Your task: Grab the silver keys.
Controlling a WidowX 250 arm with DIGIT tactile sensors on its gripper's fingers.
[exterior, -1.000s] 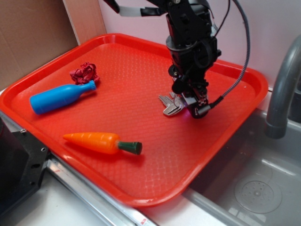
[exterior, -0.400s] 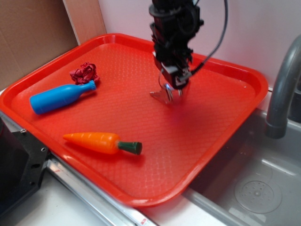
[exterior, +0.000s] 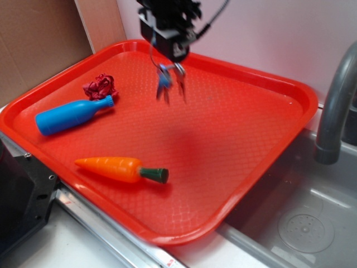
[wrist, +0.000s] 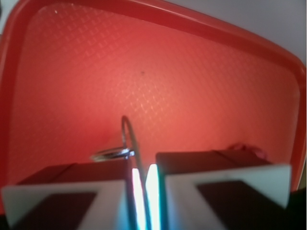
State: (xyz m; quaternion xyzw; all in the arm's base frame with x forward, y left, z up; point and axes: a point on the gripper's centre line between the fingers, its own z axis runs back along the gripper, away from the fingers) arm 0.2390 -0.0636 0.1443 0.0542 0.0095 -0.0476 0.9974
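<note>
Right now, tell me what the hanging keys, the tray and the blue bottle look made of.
Silver keys: metal by the grey glint, on a thin shiny wire ring pinched in the gripper. Tray: likely moulded plastic, glossy red with a diamond-textured floor. Blue bottle: probably smooth plastic, uniform colour with soft highlights.

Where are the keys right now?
In the exterior view the silver keys dangle in the air from the shut gripper, above the back of the red tray, right of the crumpled red thing.
</note>
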